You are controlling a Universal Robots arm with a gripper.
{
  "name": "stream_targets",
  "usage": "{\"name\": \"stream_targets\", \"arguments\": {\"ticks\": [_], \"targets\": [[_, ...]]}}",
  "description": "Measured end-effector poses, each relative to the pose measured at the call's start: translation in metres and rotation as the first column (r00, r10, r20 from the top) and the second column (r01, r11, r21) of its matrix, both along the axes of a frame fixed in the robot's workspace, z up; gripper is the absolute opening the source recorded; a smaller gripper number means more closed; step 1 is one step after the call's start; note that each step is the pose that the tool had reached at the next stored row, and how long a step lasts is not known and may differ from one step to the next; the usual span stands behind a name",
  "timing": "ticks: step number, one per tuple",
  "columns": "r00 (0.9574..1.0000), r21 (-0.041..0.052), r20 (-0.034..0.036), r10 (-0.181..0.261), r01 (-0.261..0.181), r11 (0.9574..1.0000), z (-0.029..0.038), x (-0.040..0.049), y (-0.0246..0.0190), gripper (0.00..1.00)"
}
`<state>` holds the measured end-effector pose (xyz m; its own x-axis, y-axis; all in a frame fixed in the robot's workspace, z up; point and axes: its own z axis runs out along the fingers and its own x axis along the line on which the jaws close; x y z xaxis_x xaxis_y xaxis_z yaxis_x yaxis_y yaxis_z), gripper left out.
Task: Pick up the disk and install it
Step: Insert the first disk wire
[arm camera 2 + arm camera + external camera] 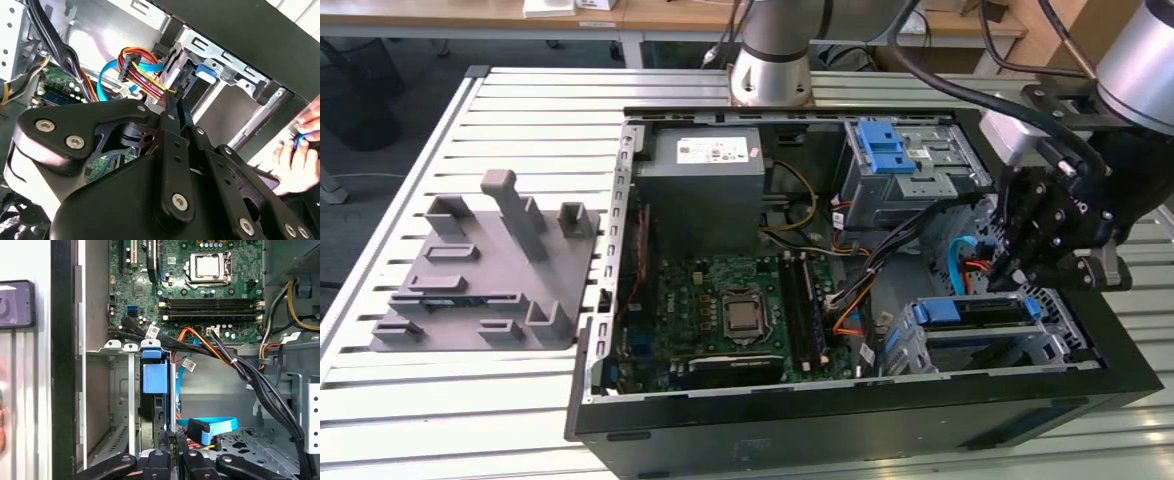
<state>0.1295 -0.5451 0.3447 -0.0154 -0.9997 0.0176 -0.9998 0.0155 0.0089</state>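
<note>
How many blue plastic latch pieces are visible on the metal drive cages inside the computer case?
3: one blue latch atop the rear cage beside the power supply, two blue latches on the front cage below the pincer. Others may be hidden.

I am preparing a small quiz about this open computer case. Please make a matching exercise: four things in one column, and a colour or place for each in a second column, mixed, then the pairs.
Things:
1. power supply box
2. processor socket
3. grey fixture block
4. gripper

Descriptions:
A. on the slatted table, outside the case, at the exterior view's left
B. black, over the drive cage at the exterior view's right
C. grey box with a white sticker, inside the case near the arm's base
D. silver square in the middle of the green board

Pairs: 1-C, 2-D, 3-A, 4-B
</note>
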Motion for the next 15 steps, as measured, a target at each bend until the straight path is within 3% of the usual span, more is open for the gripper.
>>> {"name": "stream_targets", "arguments": {"ticks": [2,3,15], "targets": [[1.0,0.0213,-0.0002,0.0,0.0,0.9998,-0.0012,0.0002,-0.0014,0.16],[1.0,0.0256,-0.0002,0.0,0.0,0.9997,-0.0021,0.0004,-0.0019,0.16],[1.0,0.0263,-0.0002,0.0,0.0,0.9997,-0.0075,0.0006,-0.01,0.16]]}}
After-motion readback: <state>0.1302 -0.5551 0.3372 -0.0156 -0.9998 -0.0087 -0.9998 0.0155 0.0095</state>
